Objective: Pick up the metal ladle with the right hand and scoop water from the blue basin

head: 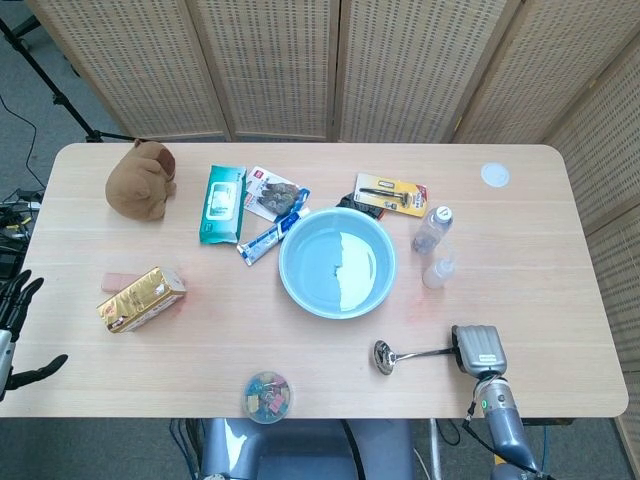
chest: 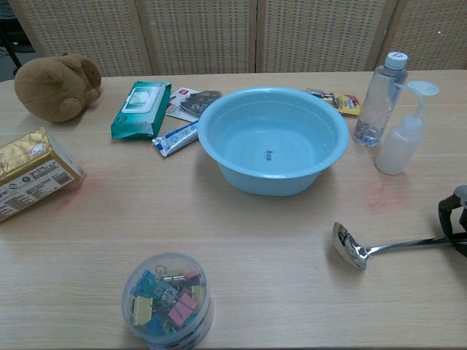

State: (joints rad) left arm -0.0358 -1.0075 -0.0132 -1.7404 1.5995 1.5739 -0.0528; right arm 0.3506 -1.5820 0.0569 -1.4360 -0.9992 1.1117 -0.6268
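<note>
The metal ladle (head: 400, 355) lies on the table in front of the blue basin (head: 287, 275), its bowl (chest: 349, 246) pointing left and its handle running right. My right hand (head: 478, 348) grips the end of that handle near the table's front right edge; in the chest view only some dark fingers (chest: 452, 217) show at the right border, curled around the handle. The basin (chest: 270, 182) holds water and stands at the table's middle. My left hand (head: 15, 325) hangs off the table's left edge with fingers spread and nothing in it.
A clear bottle (head: 432, 228) and a squeeze bottle (head: 438, 270) stand right of the basin. A tub of clips (head: 266, 396) sits at the front. A gold packet (head: 141, 299), wipes pack (head: 222, 203), plush toy (head: 141, 179) and small packages lie left and behind.
</note>
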